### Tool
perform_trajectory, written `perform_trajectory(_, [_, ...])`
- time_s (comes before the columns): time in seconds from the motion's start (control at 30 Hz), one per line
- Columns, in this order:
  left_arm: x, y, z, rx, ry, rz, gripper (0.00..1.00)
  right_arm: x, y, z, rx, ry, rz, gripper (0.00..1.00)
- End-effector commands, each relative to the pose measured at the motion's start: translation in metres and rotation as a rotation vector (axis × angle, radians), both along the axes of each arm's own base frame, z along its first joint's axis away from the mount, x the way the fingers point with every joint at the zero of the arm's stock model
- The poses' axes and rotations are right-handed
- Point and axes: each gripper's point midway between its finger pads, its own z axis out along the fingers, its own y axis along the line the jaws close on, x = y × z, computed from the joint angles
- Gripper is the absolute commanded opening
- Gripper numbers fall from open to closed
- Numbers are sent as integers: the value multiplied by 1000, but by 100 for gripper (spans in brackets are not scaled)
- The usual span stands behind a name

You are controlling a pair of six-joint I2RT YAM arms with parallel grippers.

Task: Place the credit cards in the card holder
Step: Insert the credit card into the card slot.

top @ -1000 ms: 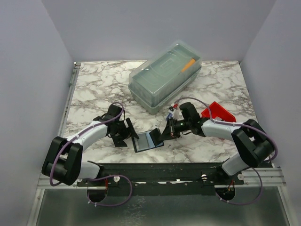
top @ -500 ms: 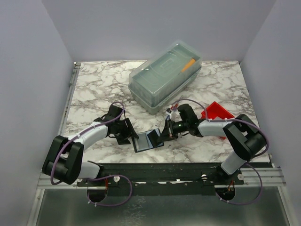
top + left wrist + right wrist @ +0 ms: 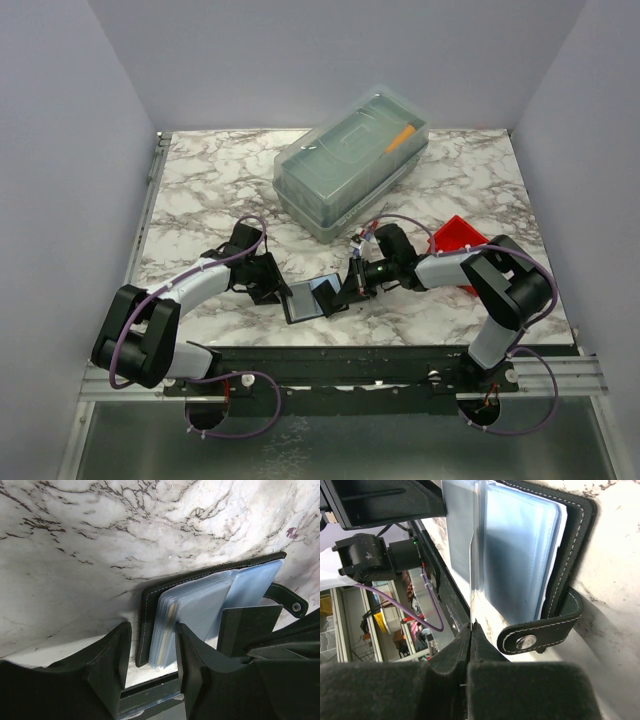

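I'm inserting: right gripper (image 3: pixel 471 629) pinches a thin dark card (image 3: pixel 248 624); left gripper (image 3: pixel 152 632) half-open astride the black folding card holder (image 3: pixel 145 611); next I need a clear sleeve (image 3: pixel 200 605) mouth.

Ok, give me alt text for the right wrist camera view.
The right end effector pinches a thin card edge-on beside the open black card holder on the marble table. The holder's clear sleeves show and its snap strap is undone.

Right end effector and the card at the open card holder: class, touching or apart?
Touching. The right wrist view shows the card pinched edge-on in the shut right end effector, with no gap visible.
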Motion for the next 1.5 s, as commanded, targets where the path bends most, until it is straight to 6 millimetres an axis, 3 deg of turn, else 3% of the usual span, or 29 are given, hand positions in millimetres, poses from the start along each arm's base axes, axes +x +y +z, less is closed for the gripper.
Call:
perform_trajectory(0.0, [-1, 9, -11, 49, 0, 4, 46, -6, 2, 0, 28, -7, 38, 0])
perform_trajectory(0.17, [-1, 9, -11, 49, 0, 3, 45, -7, 0, 3, 26, -16, 32, 0])
perform_trajectory(0.73, [-1, 8, -9, 43, -5, 4, 45, -8, 3, -17, 5, 24, 51, 0])
perform_trajectory(1.47, [-2, 7, -8, 32, -4, -5, 43, 19, 21, -18, 15, -19, 32, 0])
